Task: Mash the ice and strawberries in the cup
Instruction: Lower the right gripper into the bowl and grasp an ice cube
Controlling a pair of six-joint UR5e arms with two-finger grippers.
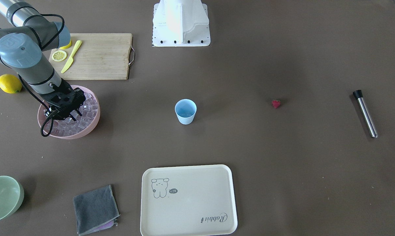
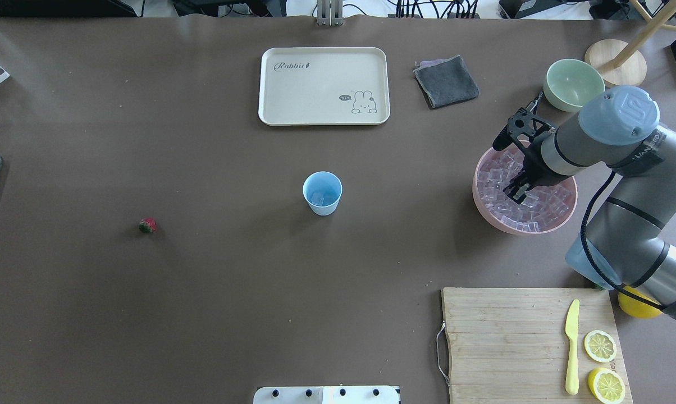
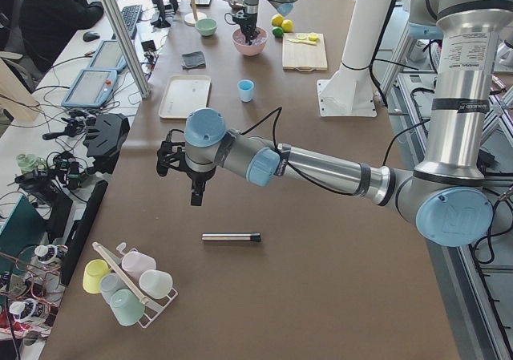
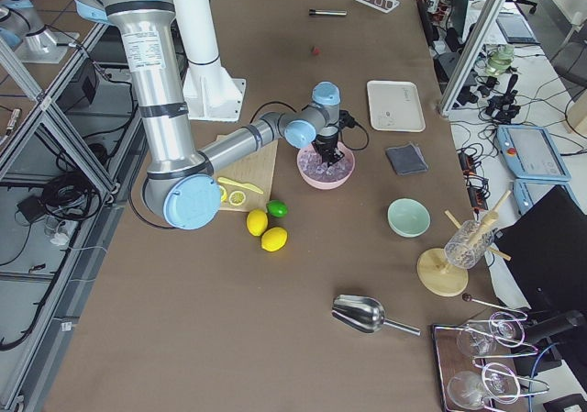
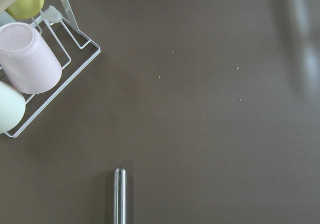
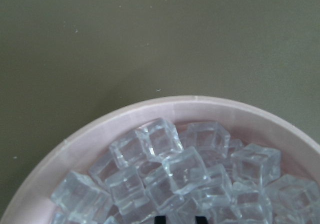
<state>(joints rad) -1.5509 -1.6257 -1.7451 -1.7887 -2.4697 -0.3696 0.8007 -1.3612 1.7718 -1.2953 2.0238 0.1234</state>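
Right gripper (image 2: 519, 193) points down into a wide pink bowl (image 2: 512, 227), its two black fingertips (image 6: 159, 219) a little apart and sunk among the ice (image 6: 185, 171); whether they pinch a cube I cannot tell. These cubes are clear and glassy, with rounded edges, heaped nearly to the smooth rim. Far off, the left gripper (image 3: 195, 193) hangs above the table near a shiny metal rod (image 3: 231, 236), open or closed I cannot tell. Mid-table stands the cup (image 2: 322, 192), pale blue, plain and tapered, upright, well apart from the bowl. Beyond it, away from the bowl, the strawberry (image 2: 147, 225) lies alone, small and red with a green cap. A matte brown sheet covers the table (image 2: 203, 314), lightly speckled. Desks with screens and cables run alongside
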